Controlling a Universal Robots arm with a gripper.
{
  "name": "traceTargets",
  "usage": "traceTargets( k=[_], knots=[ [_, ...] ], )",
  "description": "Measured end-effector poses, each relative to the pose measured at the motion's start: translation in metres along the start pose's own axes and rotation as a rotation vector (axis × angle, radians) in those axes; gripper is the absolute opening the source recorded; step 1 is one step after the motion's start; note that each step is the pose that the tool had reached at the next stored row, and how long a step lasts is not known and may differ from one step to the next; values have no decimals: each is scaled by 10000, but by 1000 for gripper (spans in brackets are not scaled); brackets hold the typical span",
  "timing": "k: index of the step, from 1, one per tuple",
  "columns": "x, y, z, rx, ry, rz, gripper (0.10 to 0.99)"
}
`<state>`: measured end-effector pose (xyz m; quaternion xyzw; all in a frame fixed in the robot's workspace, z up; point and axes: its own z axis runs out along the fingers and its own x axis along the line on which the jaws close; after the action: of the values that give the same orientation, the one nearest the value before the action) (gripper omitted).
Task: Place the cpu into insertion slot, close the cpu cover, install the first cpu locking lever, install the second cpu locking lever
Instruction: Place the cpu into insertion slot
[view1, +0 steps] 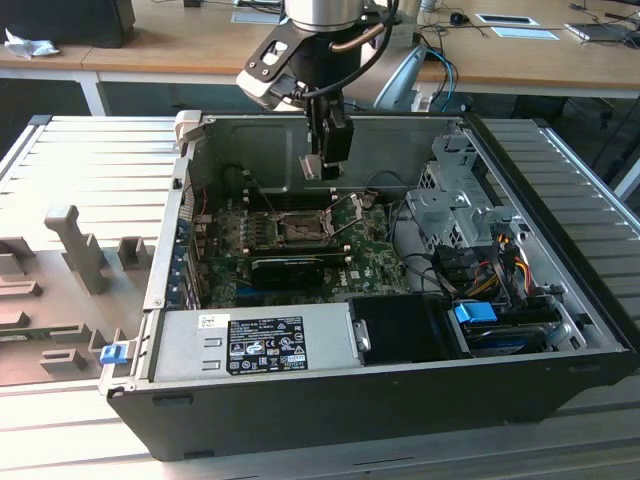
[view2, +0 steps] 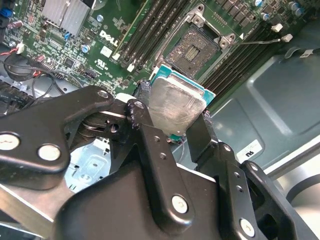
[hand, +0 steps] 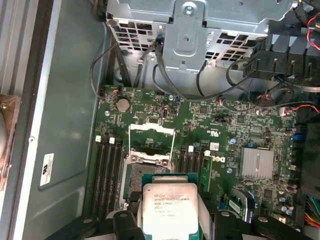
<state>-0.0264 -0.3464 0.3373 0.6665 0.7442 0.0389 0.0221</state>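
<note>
Exterior view, from its left: a grey fixture tray (view1: 60, 300) lies outside the open computer case (view1: 300, 400). Inside the case comes the green motherboard (view1: 225, 245), with the insertion slot (view1: 298, 232) at its middle, bare. Above the slot and well apart from it hangs the gripper (view1: 322, 165), with the cpu (view1: 312, 168) a small pale patch at its tip. Toward the exterior view's right stands the metal drive cage (view1: 450, 205).

In the second wrist view the gripper is pinching the chip. Its two black fingers (view2: 150, 145) press on opposite edges and leave the silvery top face uncovered. The chip hangs in the air and touches nothing but those fingers. A thin locking lever (view2: 257, 42) stands swung free beside the slot's open pin field. In the first wrist view the cpu cover (hand: 151, 142) appears folded back from the slot.

The chip is probably light and quite stiff, so weight is no worry. Its smooth metal top looks slippery, and its underside, like the slot's pins, is likely delicate. The edges are the sensible place to hold it, and that is where the fingers sit. A light, even squeeze seems right, since a tilt in the grip could bring one corner down first.
</note>
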Motion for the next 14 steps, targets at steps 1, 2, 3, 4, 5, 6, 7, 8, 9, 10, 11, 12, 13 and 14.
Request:
traceTargets(
  k=[1, 2, 3, 4, 5, 6, 7, 8, 9, 10, 11, 12, 13, 14],
  knots=[
    [0, 0, 1, 0, -2, 18, 533],
    [0, -2, 3, -2, -5, 57, 533],
    [0, -3, 5, -2, -8, 98, 533],
    [0, -3, 6, -2, -10, 116, 533],
    [0, -4, 7, -3, -13, 148, 533],
    [0, -5, 9, -3, -16, 184, 533],
    [0, -6, 10, -4, -18, 201, 533],
    [0, -7, 11, -5, -19, 223, 533],
    [0, -7, 13, -4, -22, 252, 533],
    [1, -9, 15, -6, -25, 290, 533],
    [1, -10, 16, -6, -28, 314, 533],
    [1, -11, 16, -6, -30, 331, 533],
    [1, -16, 18, -7, -33, 377, 533],
    [1, -19, 19, -8, -37, 412, 533]
  ],
)
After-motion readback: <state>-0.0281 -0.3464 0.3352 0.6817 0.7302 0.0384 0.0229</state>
